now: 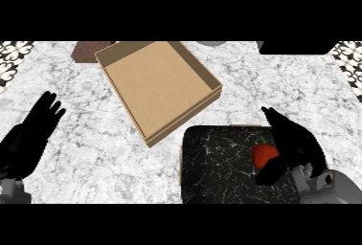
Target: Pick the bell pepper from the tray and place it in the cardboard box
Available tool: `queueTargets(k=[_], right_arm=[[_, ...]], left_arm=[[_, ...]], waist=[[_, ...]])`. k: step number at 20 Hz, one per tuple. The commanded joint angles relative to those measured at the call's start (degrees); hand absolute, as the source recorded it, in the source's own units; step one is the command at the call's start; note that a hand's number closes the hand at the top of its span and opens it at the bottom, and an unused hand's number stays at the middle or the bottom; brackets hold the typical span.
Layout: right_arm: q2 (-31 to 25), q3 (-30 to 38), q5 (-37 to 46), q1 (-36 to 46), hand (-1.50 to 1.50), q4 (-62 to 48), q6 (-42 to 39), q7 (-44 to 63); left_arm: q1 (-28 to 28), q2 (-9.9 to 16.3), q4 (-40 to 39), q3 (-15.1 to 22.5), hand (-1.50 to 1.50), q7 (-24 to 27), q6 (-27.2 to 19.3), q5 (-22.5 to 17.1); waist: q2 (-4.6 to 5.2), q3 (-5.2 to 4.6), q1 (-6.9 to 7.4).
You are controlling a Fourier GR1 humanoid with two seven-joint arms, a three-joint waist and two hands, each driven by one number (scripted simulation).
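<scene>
A red bell pepper point(263, 154) with a green stem lies on the right part of the dark marbled tray point(212, 167) at the lower middle. My right hand point(297, 141) hovers over the tray's right edge, fingers straight and pointing up-left, thumb reaching down beside the pepper; it partly hides the pepper's right side. The hand is open and not closed round the pepper. The shallow cardboard box point(159, 81) lies tilted at the upper middle, nothing inside it. My left hand point(32, 131) rests open at the left edge, fingers up.
A dark brown object point(86, 51) peeks out behind the box's far left corner. A black shape point(297, 47) sits at the upper right and a small grey item point(210, 43) at the top edge. White marble counter point(92, 158) spreads between box and tray.
</scene>
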State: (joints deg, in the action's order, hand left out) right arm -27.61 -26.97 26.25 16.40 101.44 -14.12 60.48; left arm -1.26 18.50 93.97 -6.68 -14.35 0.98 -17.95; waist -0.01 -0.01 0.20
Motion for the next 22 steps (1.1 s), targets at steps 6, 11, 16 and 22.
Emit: queueTargets(k=[6,11,16,22], right_arm=[[2.1,2.5,1.4,-0.1,-1.5,-0.6,-7.8,5.5],[6.0,1.1,4.8,-0.8,-1.5,-3.3,-7.4,5.1],[5.9,2.5,7.1,-4.7,-1.5,-5.4,-7.5,0.0],[8.2,5.2,9.8,-4.0,-1.5,-9.5,-7.7,-2.5]], left_arm=[[-1.0,-1.9,-0.1,-0.3,0.0,-0.5,-1.2,2.3],[-2.9,-1.5,-0.8,-1.2,0.0,-2.0,-0.1,1.9],[-0.9,-3.2,0.8,-0.7,0.0,-2.2,0.2,2.7],[-0.8,-1.4,-0.3,-3.6,0.0,-1.5,3.1,1.8]], waist=[[-0.02,-0.01,-0.17],[-0.01,0.0,-0.18],[-0.03,0.01,-0.2],[-0.02,0.01,-0.18]])
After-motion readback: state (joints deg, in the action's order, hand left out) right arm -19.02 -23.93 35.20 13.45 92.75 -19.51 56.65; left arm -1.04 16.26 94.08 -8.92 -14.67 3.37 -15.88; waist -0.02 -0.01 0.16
